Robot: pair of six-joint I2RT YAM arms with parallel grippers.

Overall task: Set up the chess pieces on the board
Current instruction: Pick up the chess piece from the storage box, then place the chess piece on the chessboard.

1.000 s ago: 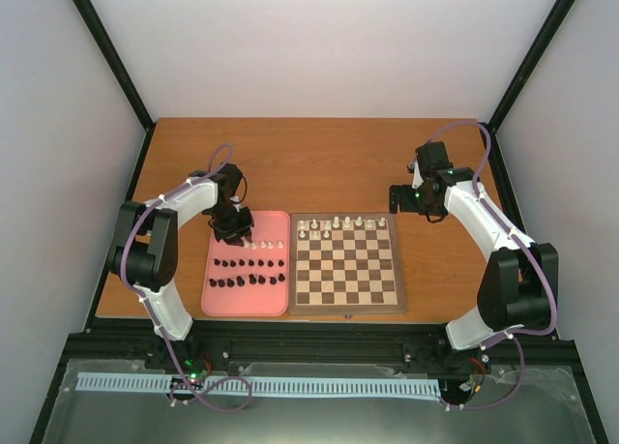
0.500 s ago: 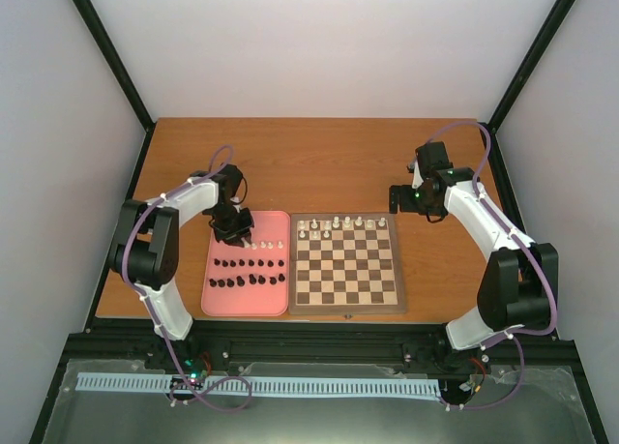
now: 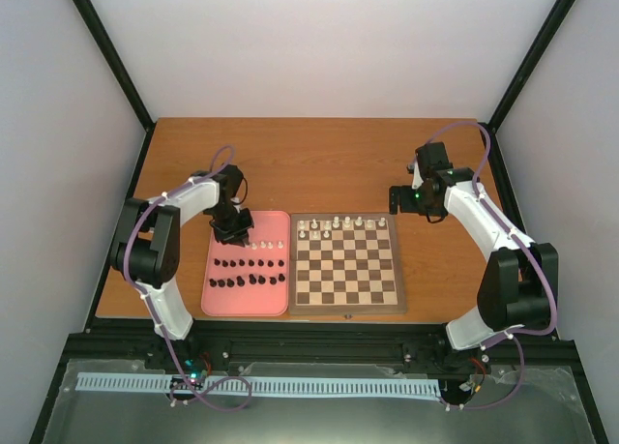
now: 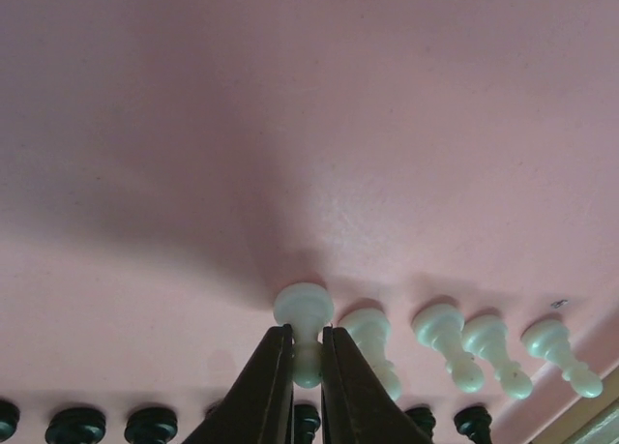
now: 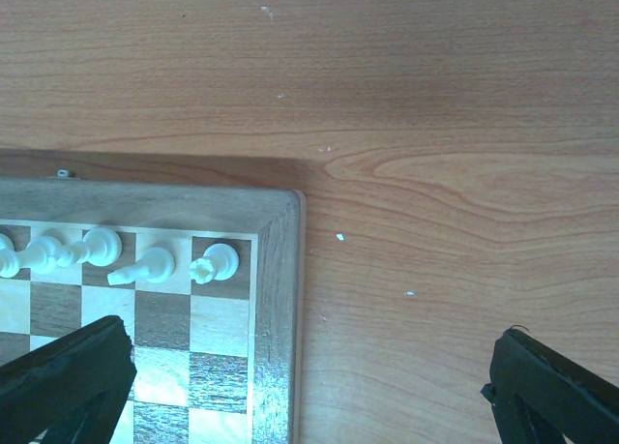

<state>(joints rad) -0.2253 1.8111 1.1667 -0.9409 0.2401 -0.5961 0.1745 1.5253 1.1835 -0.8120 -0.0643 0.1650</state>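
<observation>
white pawn (image 4: 303, 309) now pinched in left end effector (image 4: 306, 340) over pink tray (image 4: 290, 125); right end effector (image 5: 309, 396) wide.

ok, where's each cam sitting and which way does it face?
Top external: fixed above and behind the bases, looking down over the table; left arm, right arm, pink tray and board show.
Left wrist: on the left arm, close above the tray; left pincer shut on a white pawn.
Right wrist: on the right arm, looking down at the board's far right corner; right pincer open, fingers at the bottom corners.
Shared: top and right wrist both show the board's white pieces.
</observation>
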